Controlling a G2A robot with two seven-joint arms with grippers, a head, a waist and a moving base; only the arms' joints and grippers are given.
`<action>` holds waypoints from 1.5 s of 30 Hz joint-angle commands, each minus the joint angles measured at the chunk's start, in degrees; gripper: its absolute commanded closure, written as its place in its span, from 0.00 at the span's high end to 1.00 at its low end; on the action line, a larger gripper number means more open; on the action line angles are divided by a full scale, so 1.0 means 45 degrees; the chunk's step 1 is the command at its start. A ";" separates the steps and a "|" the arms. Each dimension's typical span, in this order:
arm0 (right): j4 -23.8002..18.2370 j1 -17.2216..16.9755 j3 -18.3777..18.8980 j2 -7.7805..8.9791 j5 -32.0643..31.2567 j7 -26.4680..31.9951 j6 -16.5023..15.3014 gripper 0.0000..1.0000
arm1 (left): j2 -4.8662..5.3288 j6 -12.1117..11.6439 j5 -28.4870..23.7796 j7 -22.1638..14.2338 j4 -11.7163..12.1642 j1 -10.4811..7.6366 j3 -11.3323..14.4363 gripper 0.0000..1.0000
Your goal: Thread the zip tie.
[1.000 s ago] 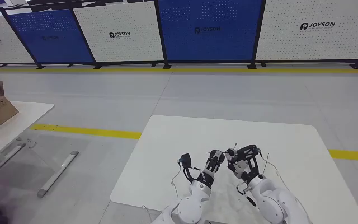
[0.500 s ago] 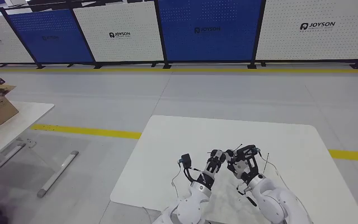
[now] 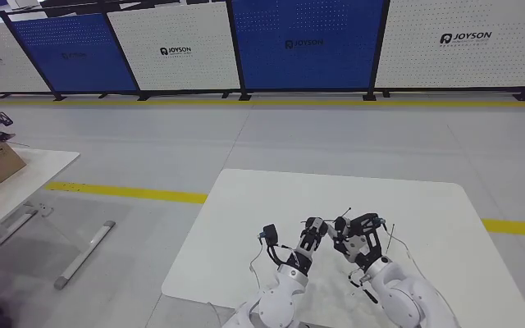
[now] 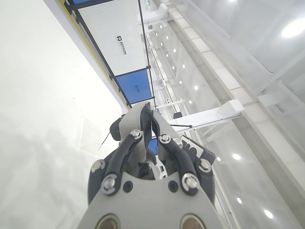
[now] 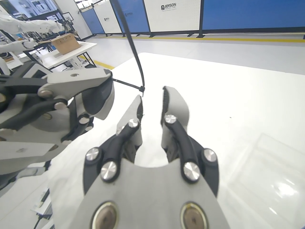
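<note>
A black zip tie (image 5: 133, 46) hangs in the air above the white table (image 5: 238, 101). Its small head (image 5: 142, 88) sits just beyond my right gripper's fingertips. One stretch of strap runs from the head into my left gripper (image 5: 108, 78), which is shut on it. The longer stretch rises steeply away from the head. My right gripper (image 5: 152, 94) is open, with nothing between its fingers. In the top view, the left gripper (image 3: 314, 229) and right gripper (image 3: 351, 230) stand close together over the middle of the table. The left wrist view shows the left gripper (image 4: 148, 110) pressed shut.
A thin black strand (image 3: 390, 234) lies just right of the right gripper. A second table with a cardboard box (image 5: 64, 41) stands far to the left. The white table (image 3: 344, 189) stretches bare beyond both grippers.
The left gripper has shifted slightly left, widening the gap to the right gripper. The right arm has barely moved.
</note>
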 commanded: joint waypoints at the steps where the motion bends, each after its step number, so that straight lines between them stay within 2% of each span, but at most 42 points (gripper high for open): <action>1: 0.0002 -0.0006 0.0029 0.0005 0.0057 -0.0004 -0.0012 0.40 | -0.0007 -0.0001 0.0014 0.0015 0.0026 -0.0012 0.0011 0.00; 5: 0.0038 0.0005 0.0038 0.0006 0.0129 -0.0054 -0.0036 0.33 | -0.0020 -0.0001 0.0098 0.0054 0.0084 -0.0021 0.0041 0.00; 9: 0.0052 0.0021 0.0036 0.0009 0.0129 -0.0119 -0.0056 0.31 | -0.0034 0.0010 0.0187 0.0101 0.0155 -0.0032 0.0081 0.00; 15: 0.0044 -0.0015 0.0085 0.0021 0.0139 -0.0259 -0.0052 0.23 | -0.0052 0.0013 0.0235 0.0147 0.0203 -0.0046 0.0099 0.00; 23: 0.0039 -0.0032 0.0070 0.0034 0.0167 -0.0271 -0.0175 0.19 | -0.0082 0.0014 0.0436 0.0346 0.0317 -0.0087 0.0135 0.00; 26: 0.0044 -0.0029 0.0064 0.0034 0.0196 -0.0303 -0.0193 0.04 | -0.0095 0.0008 0.0464 0.0380 0.0348 -0.0105 0.0146 0.00; 30: 0.0056 -0.0003 0.0041 0.0035 0.0218 -0.0255 -0.0211 0.06 | -0.0102 -0.0024 0.0610 0.0440 0.0382 -0.0107 0.0155 0.00; 32: 0.0068 0.0017 0.0022 0.0033 0.0238 -0.0238 -0.0220 0.00 | -0.0109 -0.0017 0.0636 0.0468 0.0397 -0.0106 0.0161 0.00; 45: 0.0173 0.0119 -0.0080 0.0028 0.0274 -0.0089 -0.0211 0.00 | -0.0135 -0.0262 0.0582 0.0496 0.0297 -0.0037 0.0121 0.00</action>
